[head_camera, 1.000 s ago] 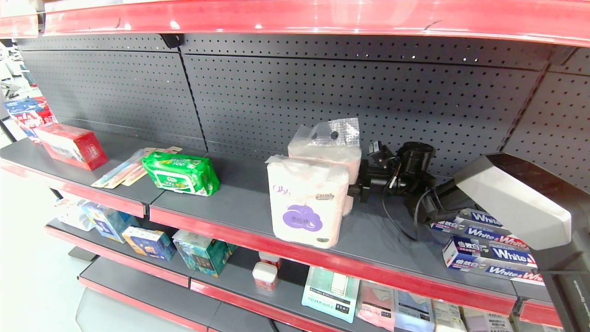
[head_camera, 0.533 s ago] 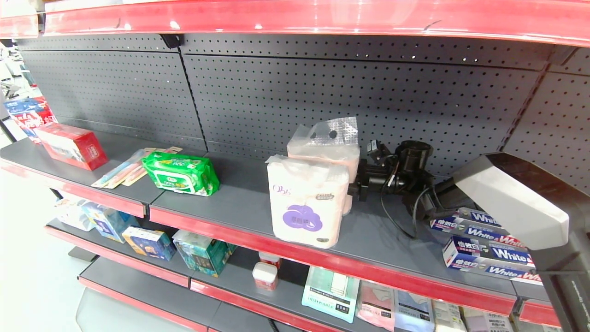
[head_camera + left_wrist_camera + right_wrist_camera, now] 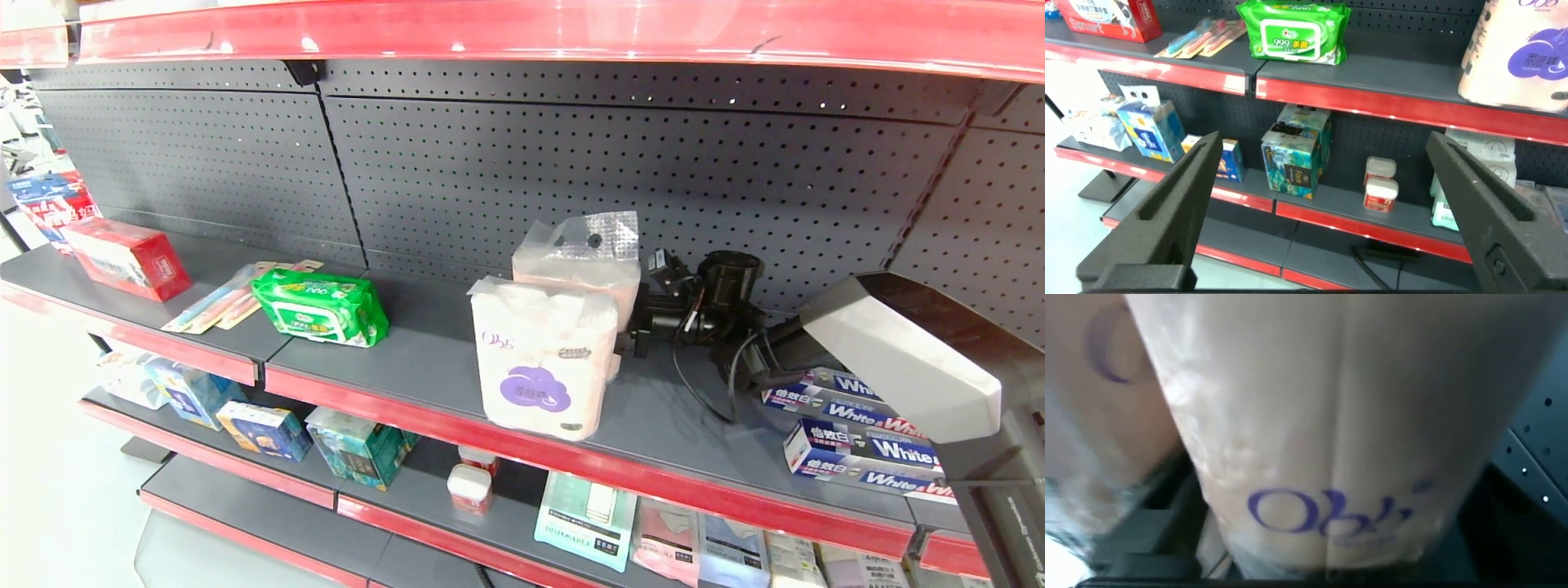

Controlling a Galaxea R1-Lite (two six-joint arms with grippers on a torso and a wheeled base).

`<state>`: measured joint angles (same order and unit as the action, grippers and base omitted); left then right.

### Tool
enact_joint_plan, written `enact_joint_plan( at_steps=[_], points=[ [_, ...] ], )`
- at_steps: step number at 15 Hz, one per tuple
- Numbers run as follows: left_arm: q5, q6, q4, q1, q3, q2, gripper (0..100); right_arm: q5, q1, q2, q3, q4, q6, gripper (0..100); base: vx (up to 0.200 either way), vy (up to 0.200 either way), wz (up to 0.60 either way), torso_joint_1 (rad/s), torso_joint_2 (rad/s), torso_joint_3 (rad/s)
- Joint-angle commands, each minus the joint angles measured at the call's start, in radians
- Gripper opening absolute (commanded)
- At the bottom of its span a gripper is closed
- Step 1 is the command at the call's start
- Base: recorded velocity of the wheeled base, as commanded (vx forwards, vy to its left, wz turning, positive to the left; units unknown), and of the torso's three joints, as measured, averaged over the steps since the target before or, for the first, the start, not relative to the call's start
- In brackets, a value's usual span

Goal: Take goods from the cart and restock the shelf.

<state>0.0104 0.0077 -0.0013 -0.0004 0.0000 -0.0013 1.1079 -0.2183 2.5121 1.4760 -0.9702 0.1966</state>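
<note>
The left tool [image 3: 1323,139] hangs lower than the front roll pack [image 3: 543,359], its fingers spread wide with nothing between them. The front roll pack stands upright near the front lip of the shelf [image 3: 408,359]. A green wipes pack [image 3: 320,306] lies well to its left and toothpaste boxes [image 3: 865,441] lie well to its right. Just behind it, touching, stands the rear roll pack [image 3: 584,261] on the same shelf. The right tool [image 3: 635,327], behind and right of the front pack, is open beside the rear roll pack.
</note>
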Motion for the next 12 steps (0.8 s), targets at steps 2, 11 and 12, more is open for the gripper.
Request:
enact_joint_plan(
  at_steps=[2,11,12],
  points=[
    [0.000,0.000,0.000,0.000,0.000,0.001,100,0.001,0.010,-0.006,0.001,-0.001,-0.002,100,0.000,0.000,0.00,0.000,0.00,0.000],
    [0.000,0.000,0.000,0.000,0.000,0.001,100,0.000,0.094,-0.087,-0.079,0.067,0.006,100,0.000,0.000,0.00,0.000,0.00,0.000],
    [0.000,0.000,0.000,0.000,0.000,0.001,100,0.000,0.112,-0.101,-0.097,0.067,0.006,100,0.000,0.000,0.00,0.000,0.00,0.000]
  ],
)
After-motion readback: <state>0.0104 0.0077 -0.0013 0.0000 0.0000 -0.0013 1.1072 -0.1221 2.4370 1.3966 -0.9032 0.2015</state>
